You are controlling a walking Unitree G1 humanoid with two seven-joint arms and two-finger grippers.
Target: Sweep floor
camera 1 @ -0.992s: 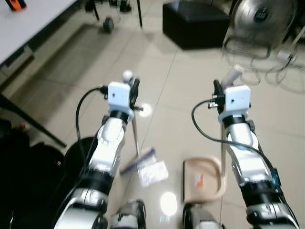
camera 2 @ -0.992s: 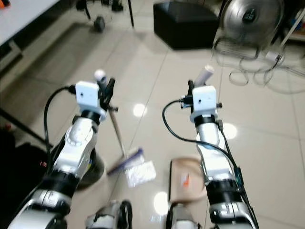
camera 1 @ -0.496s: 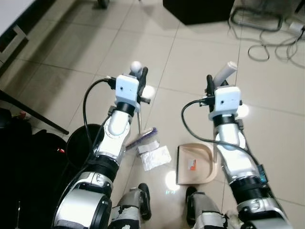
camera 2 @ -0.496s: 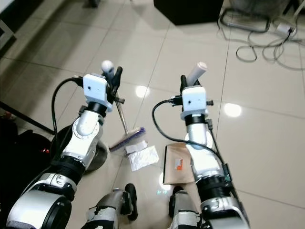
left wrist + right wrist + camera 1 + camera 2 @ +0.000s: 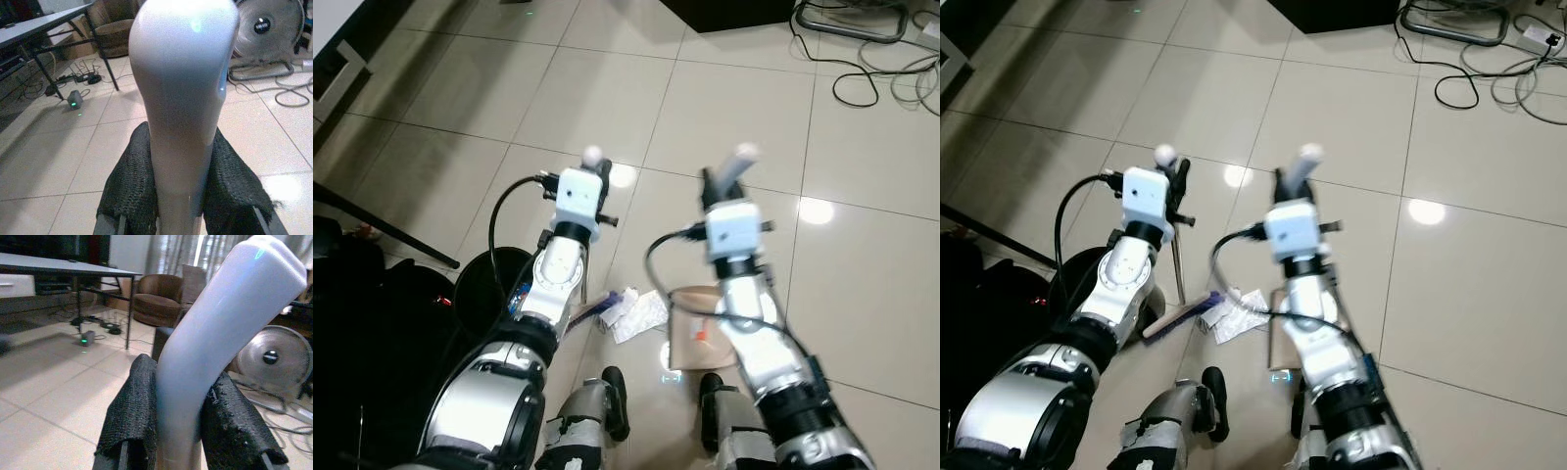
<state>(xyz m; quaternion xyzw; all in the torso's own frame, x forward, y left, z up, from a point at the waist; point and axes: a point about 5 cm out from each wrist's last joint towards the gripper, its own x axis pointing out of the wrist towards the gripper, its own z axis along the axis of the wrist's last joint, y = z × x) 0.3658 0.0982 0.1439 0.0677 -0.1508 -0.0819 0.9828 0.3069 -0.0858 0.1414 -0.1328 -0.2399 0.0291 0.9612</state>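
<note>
My left gripper [image 5: 600,176] is shut on the white top of the broom handle [image 5: 181,98], its fingers [image 5: 128,186] pressed on both sides. The thin broom stick [image 5: 1178,279] runs down to the purple-bristled head [image 5: 1181,315] on the floor. Crumpled white paper [image 5: 637,312] lies right beside the head. My right gripper [image 5: 722,184] is shut on the white dustpan handle [image 5: 215,338]. The beige dustpan [image 5: 689,330] sits on the tiles just right of the paper, partly hidden by my right arm, with a small orange label stuck on it.
A black round bin [image 5: 481,291] stands by my left arm, with black bags [image 5: 362,343] and a slanted table leg [image 5: 382,230] further left. Cables [image 5: 876,73] lie at the far right. My feet [image 5: 602,406] are just behind the paper. Glossy tiles stretch ahead.
The camera has tilted further down. My right arm and the dustpan have shifted left, closer to the paper. The broom head now sits against the paper.
</note>
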